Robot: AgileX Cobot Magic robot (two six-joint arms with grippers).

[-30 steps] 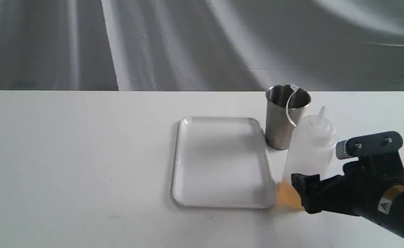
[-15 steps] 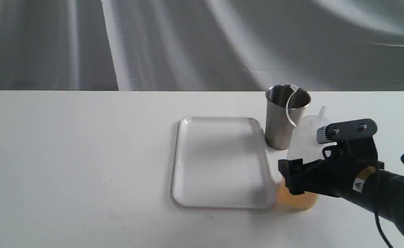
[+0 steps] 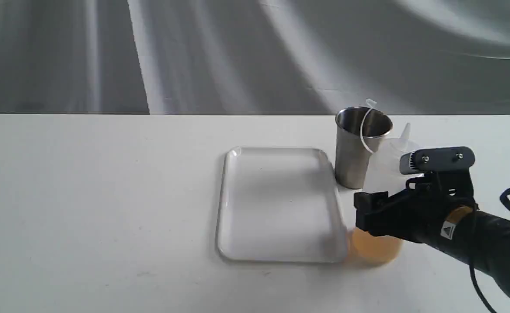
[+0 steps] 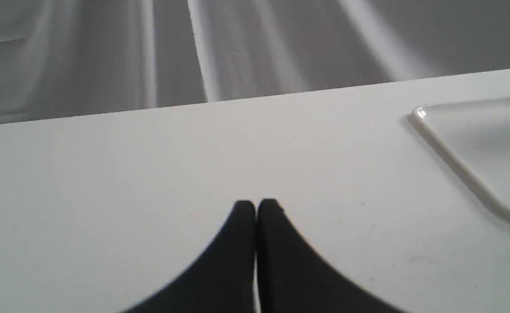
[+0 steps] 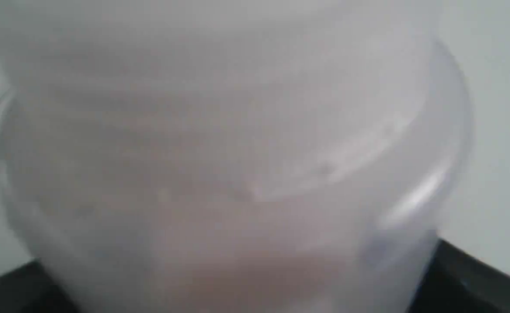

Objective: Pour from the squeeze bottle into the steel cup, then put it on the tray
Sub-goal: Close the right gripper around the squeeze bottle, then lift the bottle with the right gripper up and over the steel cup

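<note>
The translucent whitish squeeze bottle [image 3: 376,248] is clasped by the right gripper [image 3: 376,208] beside the brushed-steel cup [image 3: 352,152]; the left gripper [image 4: 255,203] is seen closed.

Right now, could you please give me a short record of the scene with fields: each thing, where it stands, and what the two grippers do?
bottle: upright, right of the tray, amber liquid at the bottom
cup: upright, behind the bottle, by the tray's far right corner
tray: flat, nothing on it
right gripper: closed around the bottle's middle
left gripper: shut, empty, above the table
</note>
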